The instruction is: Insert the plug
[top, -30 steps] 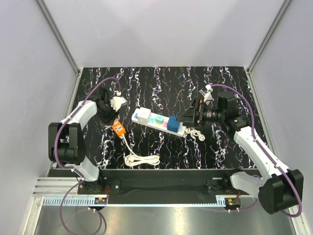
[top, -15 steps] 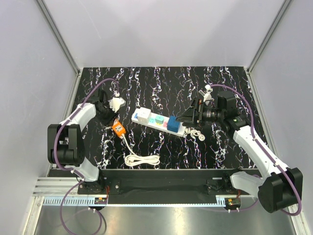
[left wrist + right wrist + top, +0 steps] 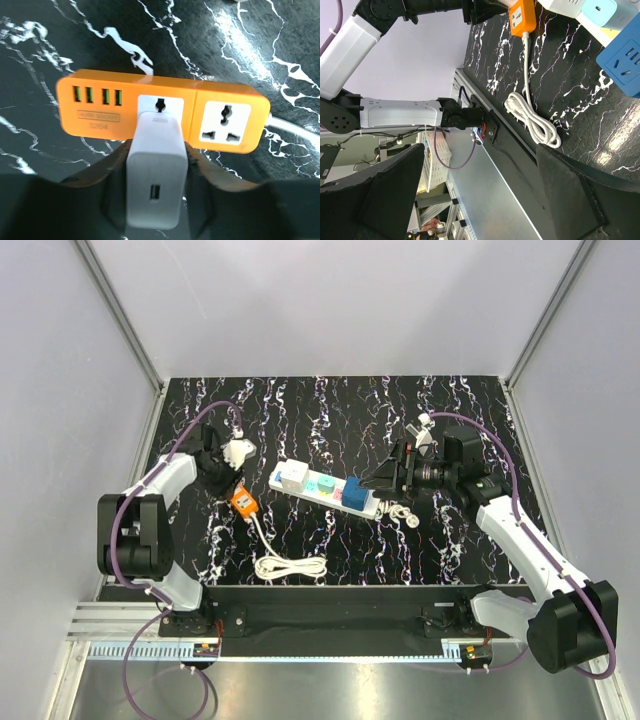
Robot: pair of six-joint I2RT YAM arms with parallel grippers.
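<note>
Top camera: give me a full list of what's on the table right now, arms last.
power strip: one, white, table centre
plug: one, royal blue, on the strip's right part
small cube: one, pale teal, mid-strip
cube adapter: one, white, strip's left end
socket block: one, orange, left of the strip
cord: one, white, coiled near the front edge
charger: one, white, held in the left jaws
left gripper: one, black, jaws shut on the charger
right gripper: one, black, jaws open, empty, beside the plug
</note>
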